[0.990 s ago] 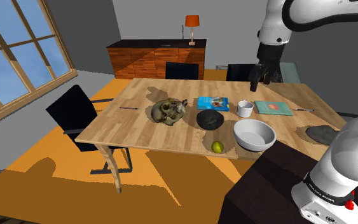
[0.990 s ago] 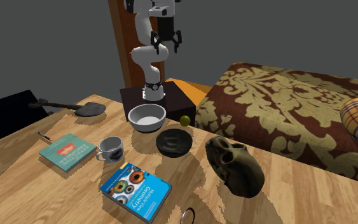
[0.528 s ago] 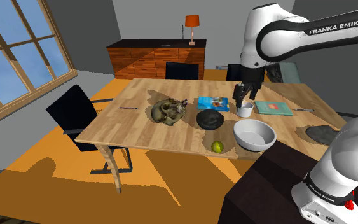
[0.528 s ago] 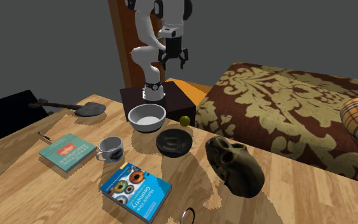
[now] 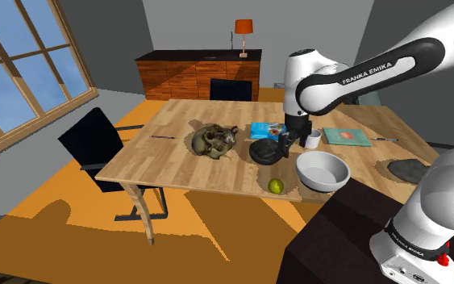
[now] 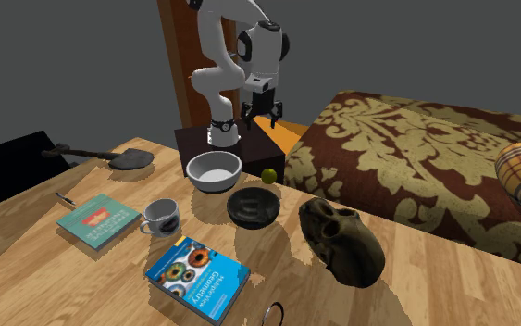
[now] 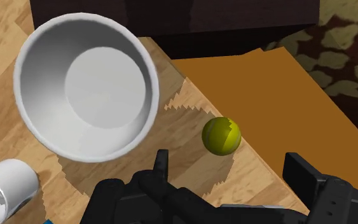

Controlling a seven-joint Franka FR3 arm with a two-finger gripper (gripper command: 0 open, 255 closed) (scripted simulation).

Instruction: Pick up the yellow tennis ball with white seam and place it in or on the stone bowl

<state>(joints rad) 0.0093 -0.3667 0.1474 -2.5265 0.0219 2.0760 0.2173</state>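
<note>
resting tennis ball point(image 7: 221, 135), claw point(image 7: 229, 163) spread above

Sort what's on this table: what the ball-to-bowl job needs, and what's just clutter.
Job: yellow tennis ball; dark bowl, likely the stone one; open end effector.
Clutter: white bowl, mug, skull, teal book, blue book, small shovel.

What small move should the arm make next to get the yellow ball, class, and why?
Probably lower the open pincer toward the yellow ball, centring on it during the descent. The ball lies untouched beside the white bowl, and the pincer hangs above it, a little off to one side, holding nothing.
</note>
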